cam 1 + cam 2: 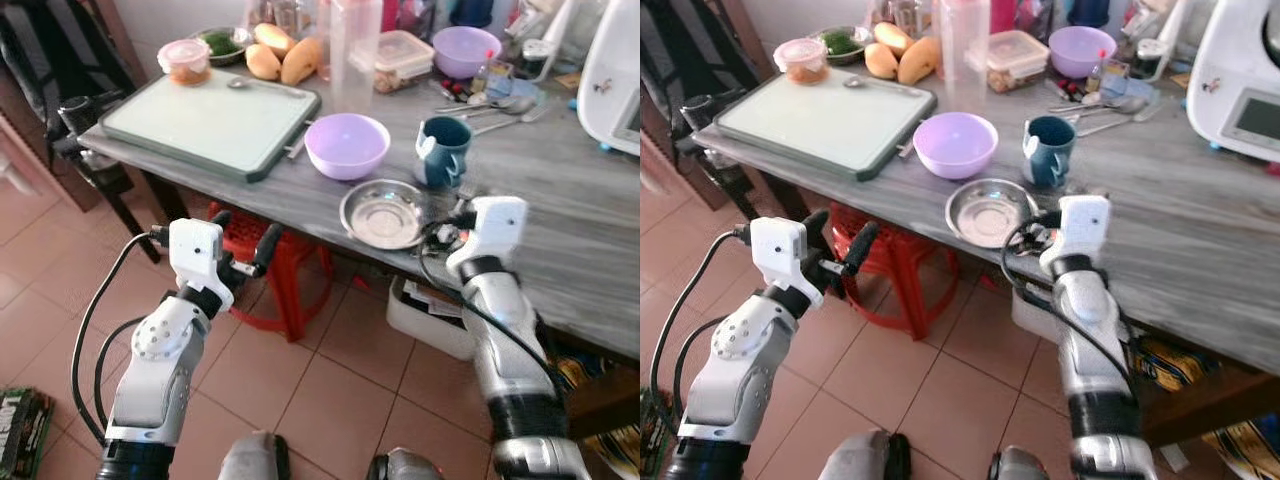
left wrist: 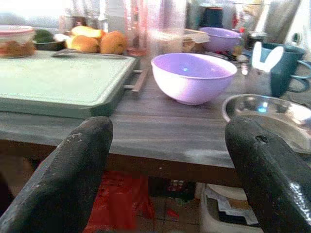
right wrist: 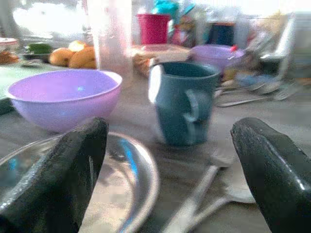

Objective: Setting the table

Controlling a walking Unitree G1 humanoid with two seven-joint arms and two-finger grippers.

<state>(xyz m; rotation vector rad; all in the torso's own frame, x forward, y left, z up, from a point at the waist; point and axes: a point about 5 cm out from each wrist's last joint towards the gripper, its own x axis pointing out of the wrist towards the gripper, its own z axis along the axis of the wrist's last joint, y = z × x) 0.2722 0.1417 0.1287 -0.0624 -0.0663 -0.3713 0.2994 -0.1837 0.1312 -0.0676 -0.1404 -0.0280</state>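
**Right gripper lined up on the cutlery**

Right gripper (image 3: 170,170), fingers spread and empty, hovers at the table edge (image 1: 300,215) beside the steel plate (image 1: 383,214). Spoon (image 3: 194,196) lies ahead: approach low, centre, close gently. Left gripper (image 1: 243,243) open, above table height.

The steel plate (image 1: 383,214) is polished metal, mirror-glossy; the lilac bowl (image 1: 347,145) is smooth plastic with a soft sheen. The teal mug (image 1: 441,150) looks glazed — the grey table (image 1: 560,210) shows matt wood grain, the cutting board (image 1: 210,120) matt plastic.
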